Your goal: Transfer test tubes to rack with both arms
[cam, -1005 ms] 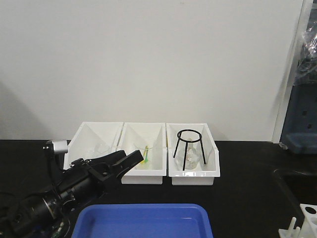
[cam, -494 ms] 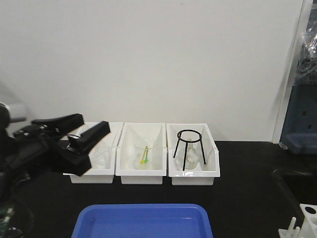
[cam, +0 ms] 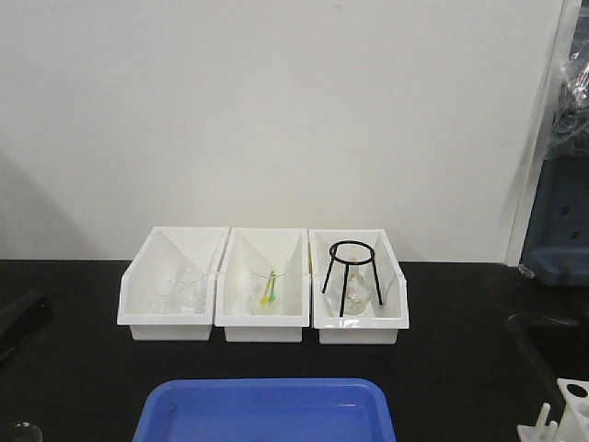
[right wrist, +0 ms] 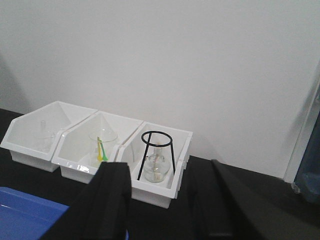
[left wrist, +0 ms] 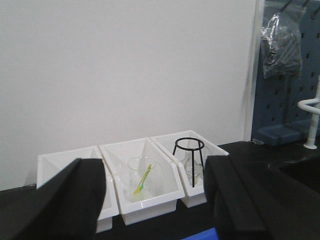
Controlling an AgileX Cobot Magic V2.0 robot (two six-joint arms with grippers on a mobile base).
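Observation:
The white rack (cam: pixel 569 412) shows only partly at the bottom right corner of the front view, with round holes and thin pegs. No test tubes show in any view. My left gripper (left wrist: pixel 155 200) is open and empty; its two dark fingers (left wrist: pixel 75 200) frame the white bins from a distance. My right gripper (right wrist: pixel 167 205) is open and empty too, and its fingers (right wrist: pixel 107 200) hang above the black table in front of the bins. In the front view only a dark shape (cam: pixel 18 322) at the left edge shows; it is part of my left gripper, and the right one is not seen there.
Three white open-front bins (cam: pixel 264 322) stand in a row against the wall: glassware in the left one, a beaker with yellow-green sticks (cam: pixel 269 290) in the middle, a black wire tripod (cam: pixel 350 276) over a flask in the right. A blue tray (cam: pixel 267 410) lies at the front.
The left arm, which reached across the left bin in the front view, has swung up and left and mostly out of that view.

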